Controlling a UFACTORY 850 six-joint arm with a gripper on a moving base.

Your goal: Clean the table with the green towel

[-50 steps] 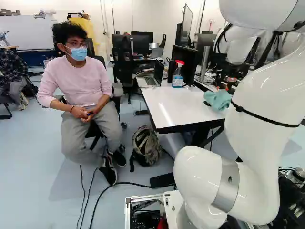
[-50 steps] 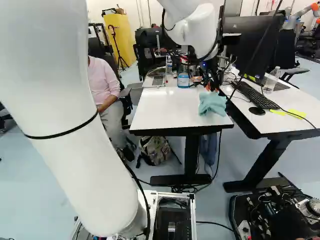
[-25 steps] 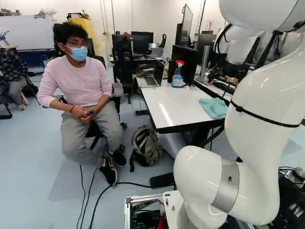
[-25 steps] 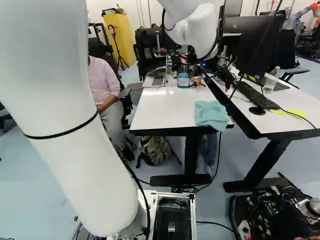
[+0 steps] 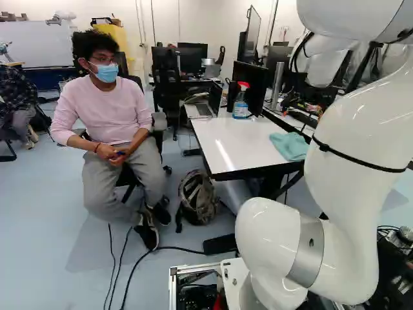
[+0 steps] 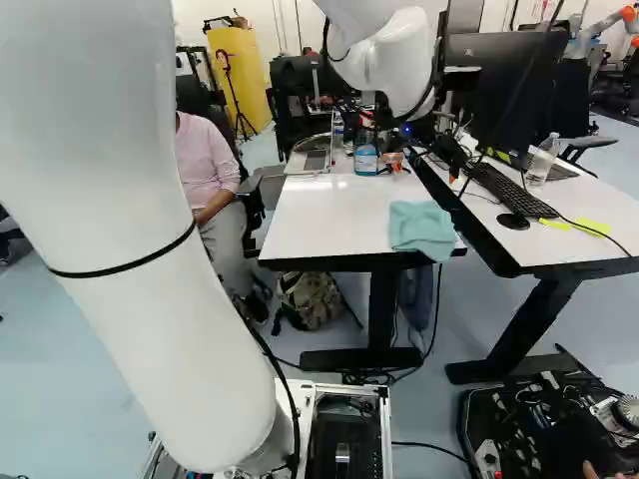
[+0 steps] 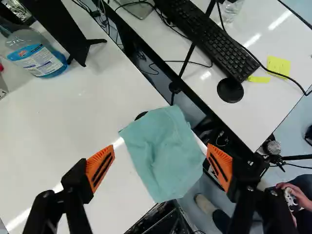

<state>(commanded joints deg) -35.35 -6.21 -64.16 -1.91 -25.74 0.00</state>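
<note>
In the right base view my gripper (image 6: pixel 429 168) stands open above the far side of the towel's corner of the white table (image 6: pixel 324 215). The green towel (image 6: pixel 421 230) lies loosely spread at the table's near right corner, its near side reaching over the front edge. In the wrist view the gripper (image 7: pixel 161 167) has its orange-padded fingers wide apart, and the towel (image 7: pixel 163 151) shows between and ahead of them, gripped by neither. The towel hides the table corner under it.
A blue-liquid spray bottle (image 5: pixel 240 108) and a laptop (image 5: pixel 205 108) stand at the table's far end. Beyond a gap, a second table (image 6: pixel 574 225) holds a keyboard (image 6: pixel 511 190), mouse, bottle and monitor. A backpack (image 5: pixel 197 197) sits on the floor. Another robot (image 6: pixel 605 22) is far back.
The gripper has opened and let go of the towel, which was bunched beneath it and now lies flatter on the table corner. The base has not moved.
</note>
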